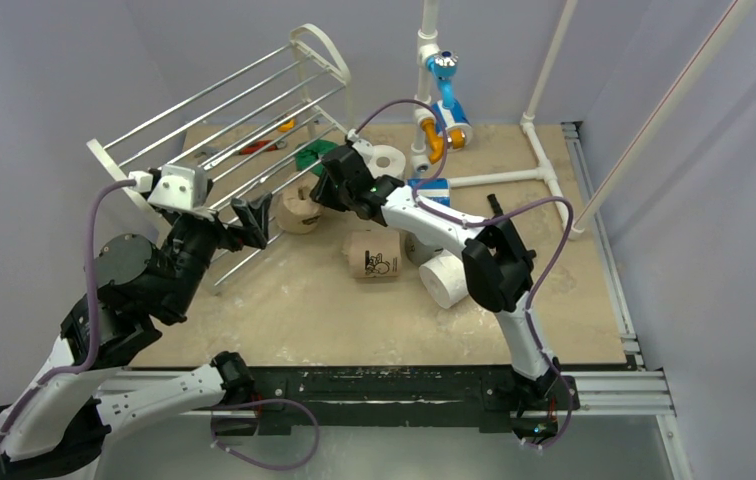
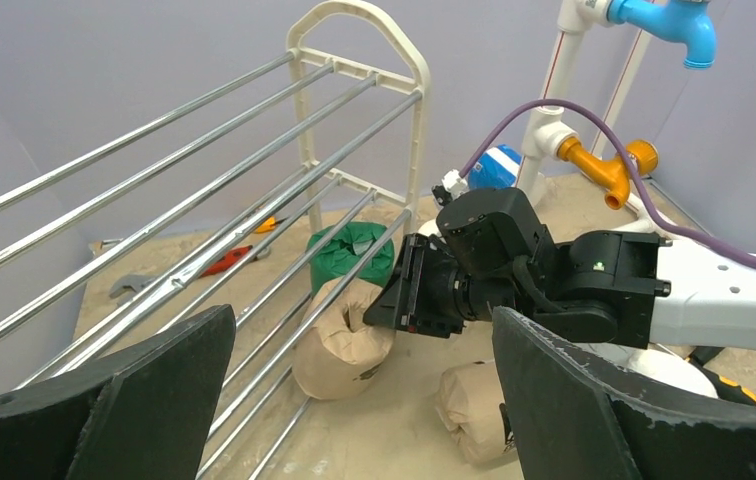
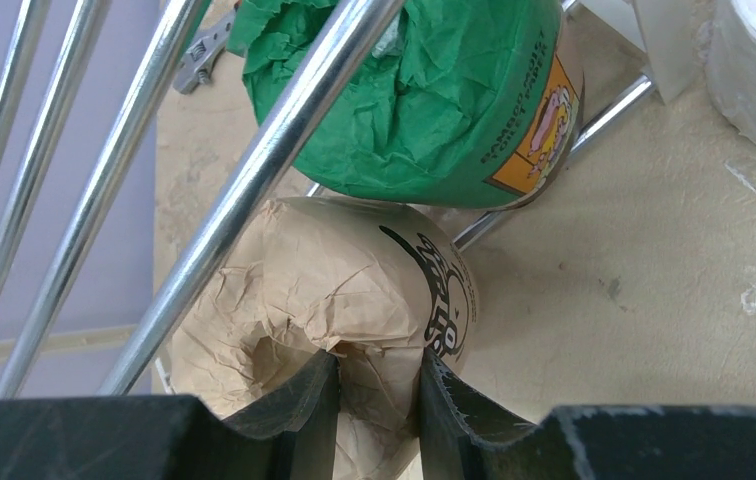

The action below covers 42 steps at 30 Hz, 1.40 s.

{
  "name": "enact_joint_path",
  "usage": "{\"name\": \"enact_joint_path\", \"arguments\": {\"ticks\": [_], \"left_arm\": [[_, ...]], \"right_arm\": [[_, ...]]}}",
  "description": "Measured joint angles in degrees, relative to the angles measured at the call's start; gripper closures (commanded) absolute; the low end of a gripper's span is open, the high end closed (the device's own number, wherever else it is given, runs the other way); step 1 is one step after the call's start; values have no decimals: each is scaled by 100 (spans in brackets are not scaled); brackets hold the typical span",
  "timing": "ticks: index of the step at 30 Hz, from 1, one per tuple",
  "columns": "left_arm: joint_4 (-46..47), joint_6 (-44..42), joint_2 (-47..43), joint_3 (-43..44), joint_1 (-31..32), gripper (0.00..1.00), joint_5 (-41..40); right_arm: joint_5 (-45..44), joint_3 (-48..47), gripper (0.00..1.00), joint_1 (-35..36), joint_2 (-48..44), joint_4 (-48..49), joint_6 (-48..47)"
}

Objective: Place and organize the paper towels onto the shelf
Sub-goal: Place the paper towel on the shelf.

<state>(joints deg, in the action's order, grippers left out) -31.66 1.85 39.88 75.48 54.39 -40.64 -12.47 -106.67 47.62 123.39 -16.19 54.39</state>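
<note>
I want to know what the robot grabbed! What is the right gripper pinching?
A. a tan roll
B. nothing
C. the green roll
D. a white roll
A: in the right wrist view, the right gripper is closed on the crinkled end of the tan roll, with paper squeezed between its two fingers.

Pale lilac walls (image 1: pixel 54 80); scuffed tan tabletop (image 1: pixel 294 305); even light.
</note>
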Motion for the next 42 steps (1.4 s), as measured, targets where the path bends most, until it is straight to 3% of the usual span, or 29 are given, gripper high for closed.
{"name": "enact_joint_path", "arguments": {"ticks": [42], "left_arm": [[72,4,-149,-317,0,0,20]], "right_arm": [[-162,-413,72,42,525,188,715]]}}
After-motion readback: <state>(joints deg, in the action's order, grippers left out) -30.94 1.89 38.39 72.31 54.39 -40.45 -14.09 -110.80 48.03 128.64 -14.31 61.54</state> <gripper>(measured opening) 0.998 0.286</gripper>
